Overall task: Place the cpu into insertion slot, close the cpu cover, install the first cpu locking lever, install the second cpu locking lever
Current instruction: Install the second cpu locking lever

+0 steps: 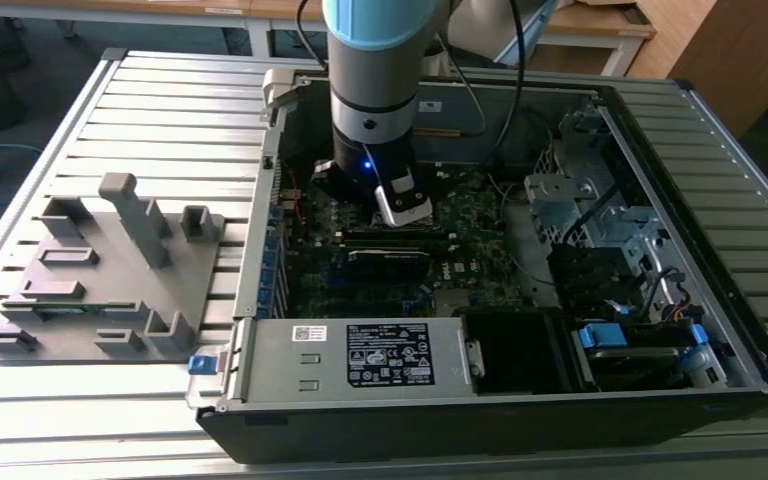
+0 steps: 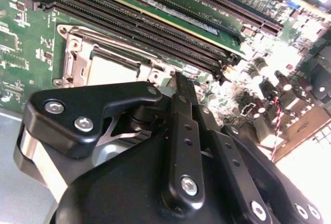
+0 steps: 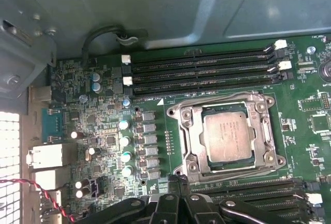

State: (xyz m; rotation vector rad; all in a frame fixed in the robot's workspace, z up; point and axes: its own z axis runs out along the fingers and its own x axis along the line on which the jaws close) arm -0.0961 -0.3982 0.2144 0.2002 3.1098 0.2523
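The cpu (image 3: 228, 138) sits flat in the insertion slot (image 3: 187, 142) on the green motherboard (image 3: 103, 131), its silvery top showing through the window of the cpu cover (image 3: 269, 131) — the cover lies down around it, between two banks of long black memory slots (image 3: 201, 69). The gripper (image 2: 178, 79) hovers just beside the socket with its black fingers (image 2: 183, 125) pressed together, holding nothing. In the exterior view the arm (image 1: 373, 100) reaches down into the open computer case (image 1: 491, 390).
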